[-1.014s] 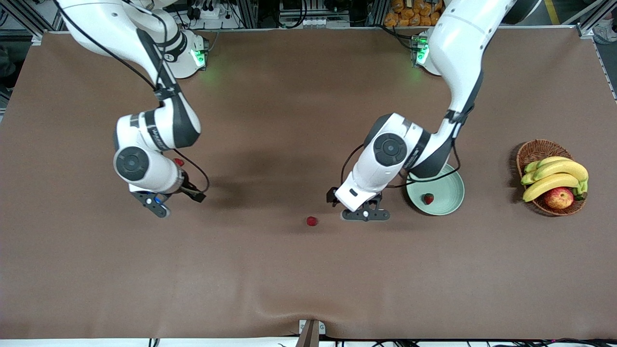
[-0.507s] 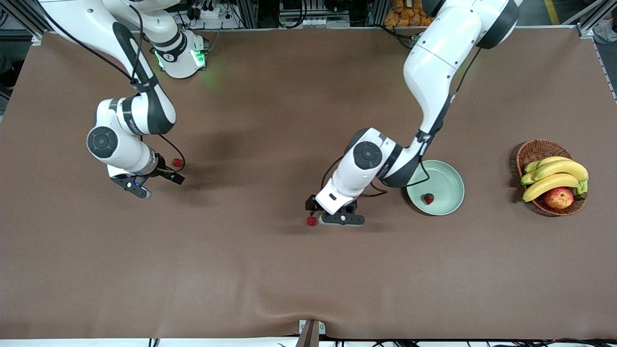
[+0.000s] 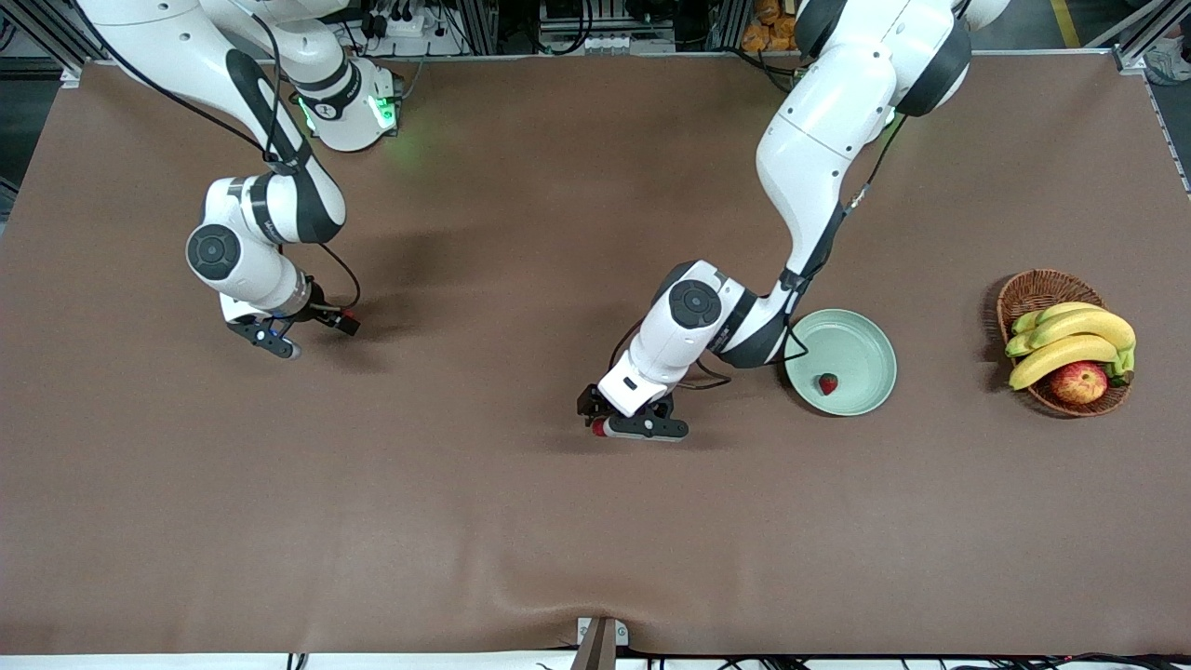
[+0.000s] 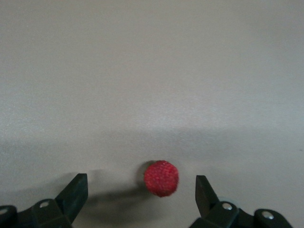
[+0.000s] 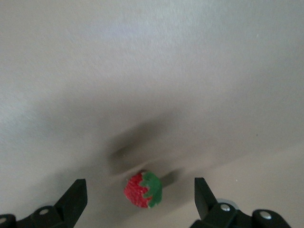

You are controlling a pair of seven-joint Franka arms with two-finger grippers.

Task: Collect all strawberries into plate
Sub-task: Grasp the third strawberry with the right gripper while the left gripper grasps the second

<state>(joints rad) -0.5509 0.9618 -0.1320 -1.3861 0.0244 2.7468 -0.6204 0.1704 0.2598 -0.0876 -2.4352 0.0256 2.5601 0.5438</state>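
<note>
One strawberry (image 3: 826, 383) lies in the pale mint-green plate (image 3: 870, 337). A second red berry (image 3: 601, 429) lies on the brown table, beside the plate toward the right arm's end. My left gripper (image 3: 627, 428) is low over it, open, with the berry (image 4: 161, 178) between the fingers of the left gripper (image 4: 141, 185), untouched. My right gripper (image 3: 270, 335) is at the right arm's end of the table, open. The third strawberry (image 5: 143, 190), with its green cap, lies between the fingers of the right gripper (image 5: 138, 186), untouched. In the front view the right wrist mostly hides it.
A brown wicker basket (image 3: 1028, 290) with bananas (image 3: 1070, 340) and a red-yellow apple (image 3: 1078, 381) stands at the left arm's end of the table, past the plate. Brown cloth covers the whole table.
The left gripper moved from beside the plate toward the right arm's end and came down over the loose berry. The right gripper moved farther from the front camera to its strawberry.
</note>
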